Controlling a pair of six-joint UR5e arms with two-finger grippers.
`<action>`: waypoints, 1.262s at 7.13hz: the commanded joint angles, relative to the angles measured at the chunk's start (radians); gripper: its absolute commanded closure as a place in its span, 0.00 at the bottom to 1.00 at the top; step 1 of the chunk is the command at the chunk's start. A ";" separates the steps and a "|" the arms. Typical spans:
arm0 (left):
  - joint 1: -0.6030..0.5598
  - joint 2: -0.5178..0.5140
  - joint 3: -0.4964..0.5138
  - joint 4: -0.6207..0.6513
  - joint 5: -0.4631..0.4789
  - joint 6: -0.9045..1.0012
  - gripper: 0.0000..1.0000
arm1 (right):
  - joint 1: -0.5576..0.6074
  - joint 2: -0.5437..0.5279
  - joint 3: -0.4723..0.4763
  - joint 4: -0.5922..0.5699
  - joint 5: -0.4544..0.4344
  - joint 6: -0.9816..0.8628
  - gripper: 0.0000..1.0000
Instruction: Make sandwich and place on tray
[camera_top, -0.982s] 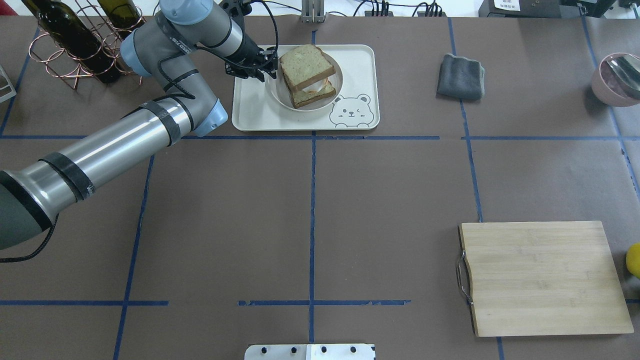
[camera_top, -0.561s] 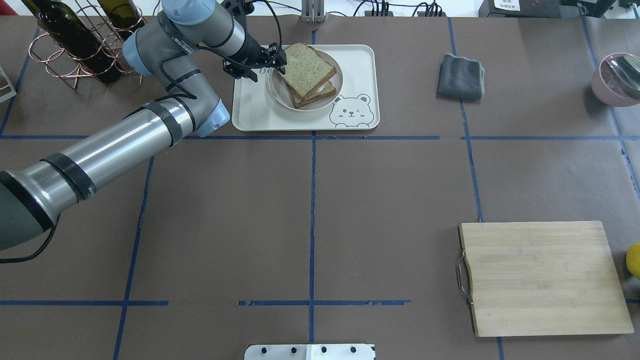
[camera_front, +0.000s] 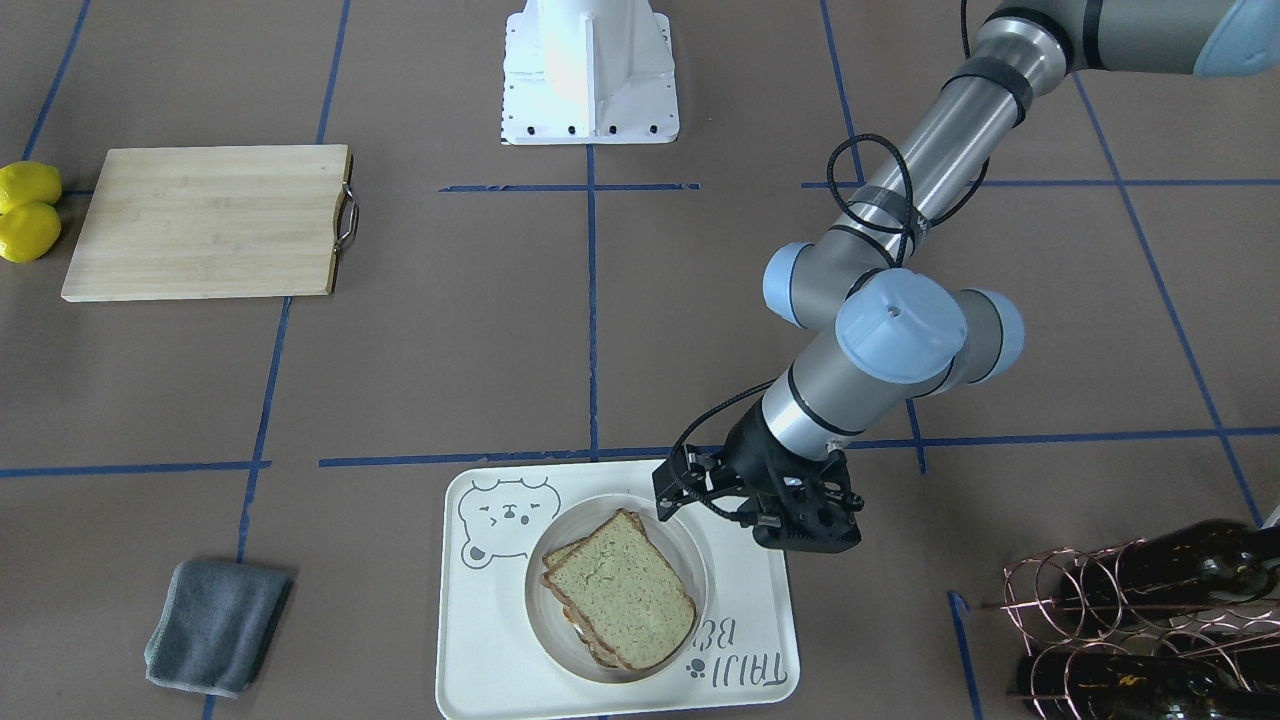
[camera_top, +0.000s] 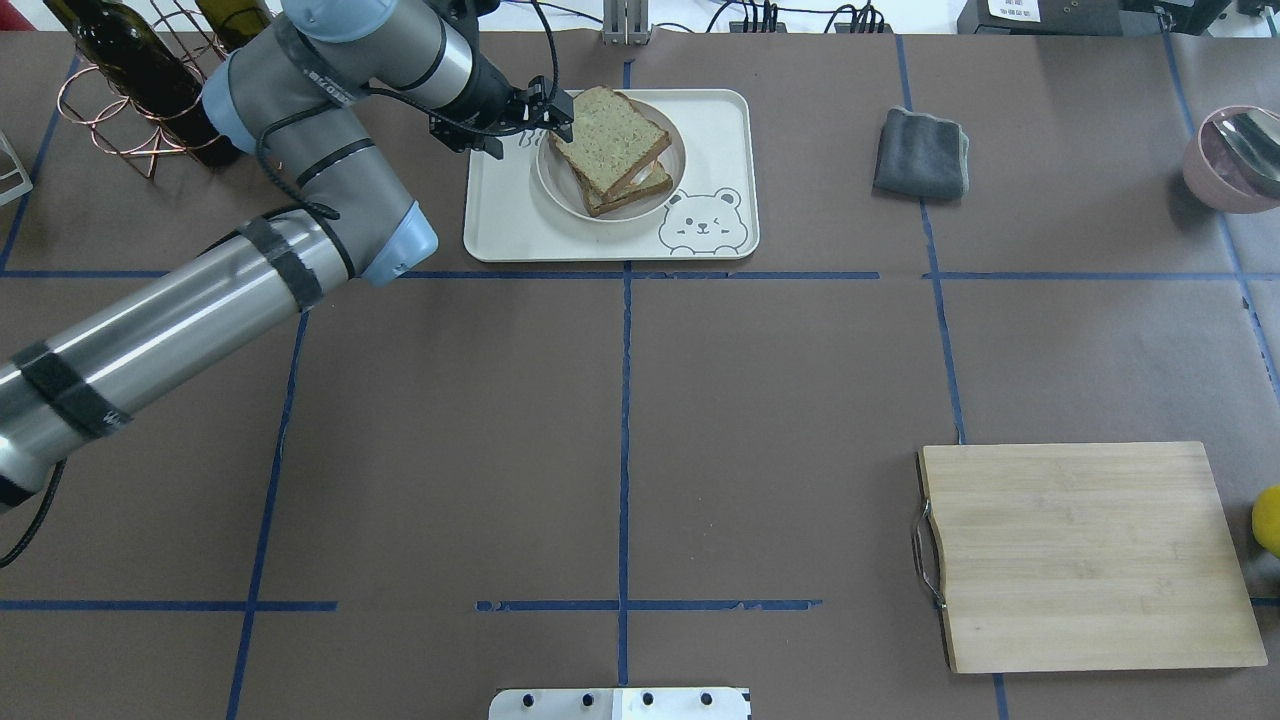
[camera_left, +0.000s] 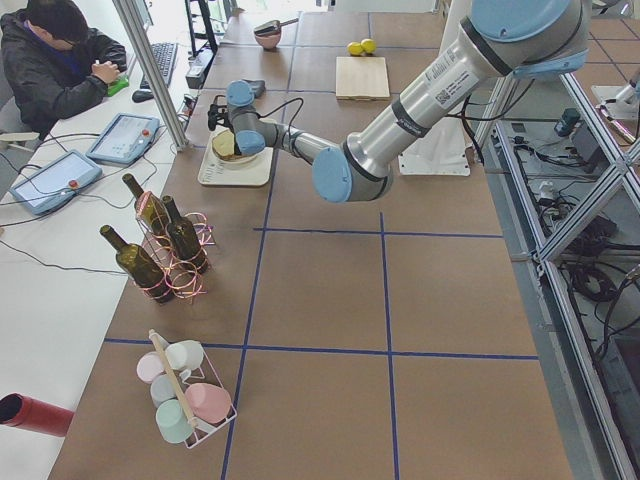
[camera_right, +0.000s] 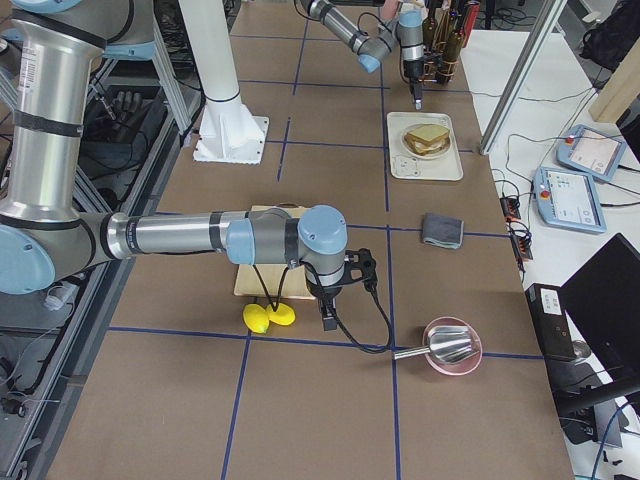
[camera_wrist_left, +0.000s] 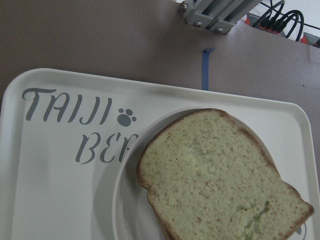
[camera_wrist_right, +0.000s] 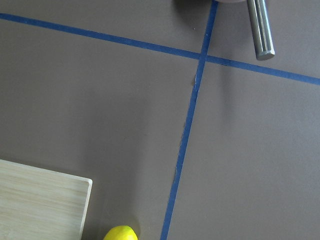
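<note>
Just beside the left gripper (camera_top: 545, 108), below its tips, the sandwich (camera_top: 608, 138) lies stacked on a round plate (camera_top: 560, 192) inside the tray (camera_top: 505, 220). The gripper holds nothing, and it stands fully open. It hovers well above the top slice's corner, so a sideways drift would pass over the stack.

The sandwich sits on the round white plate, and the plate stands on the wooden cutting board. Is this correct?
Not quite. The sandwich sits on the round white plate, but the plate stands on the cream tray with the bear drawing, not on the wooden cutting board. The overhead exterior view shows it.
</note>
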 joint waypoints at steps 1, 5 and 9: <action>-0.009 0.227 -0.395 0.214 -0.003 0.126 0.00 | 0.012 -0.007 -0.003 0.000 -0.003 -0.001 0.00; -0.140 0.635 -0.826 0.434 -0.004 0.499 0.00 | 0.049 -0.047 -0.001 0.000 -0.011 -0.001 0.00; -0.521 0.886 -0.782 0.503 -0.135 1.001 0.00 | 0.047 0.002 -0.003 0.002 -0.011 0.063 0.00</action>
